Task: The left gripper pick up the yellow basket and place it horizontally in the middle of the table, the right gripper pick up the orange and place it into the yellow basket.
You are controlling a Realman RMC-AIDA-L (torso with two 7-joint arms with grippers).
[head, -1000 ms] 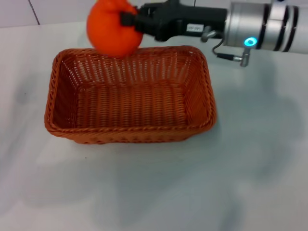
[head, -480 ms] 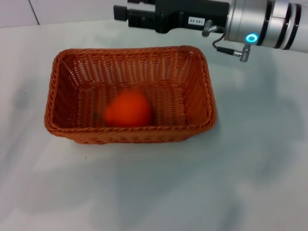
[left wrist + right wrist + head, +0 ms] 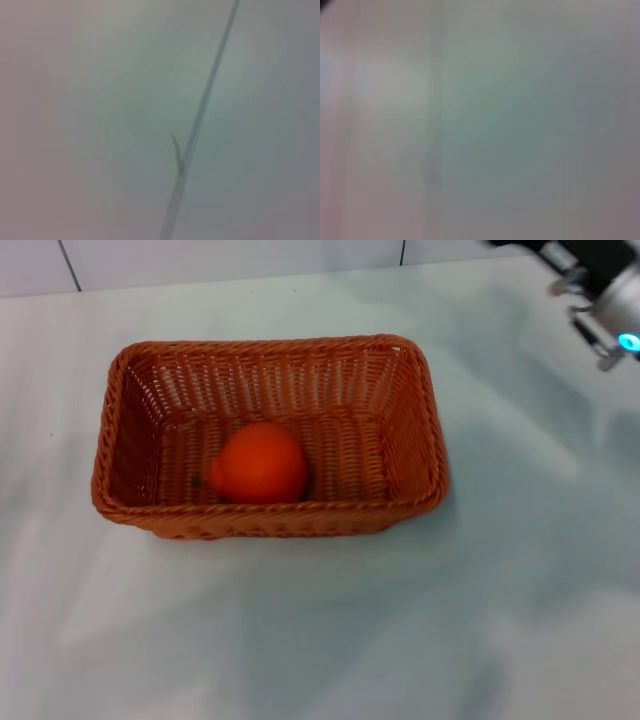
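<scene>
The basket (image 3: 424, 430), an orange-brown woven rectangle, lies lengthwise across the middle of the table in the head view. The orange (image 3: 260, 464) rests on the basket's floor, left of centre and near the front wall. Nothing touches it. Only the black and silver end of my right arm (image 3: 608, 302), with its cyan light, shows at the top right corner, high and well away from the basket. Its fingers do not show. My left gripper is out of the head view. Both wrist views show only a pale blurred surface.
The pale table (image 3: 320, 640) stretches in front of and to both sides of the basket. A white tiled wall (image 3: 200, 258) runs along the far edge. A thin dark seam (image 3: 200, 115) crosses the left wrist view.
My right gripper let go of the orange above the basket's far rim. The orange dropped in and settled on the floor. The right arm then drew back to the top right corner.
</scene>
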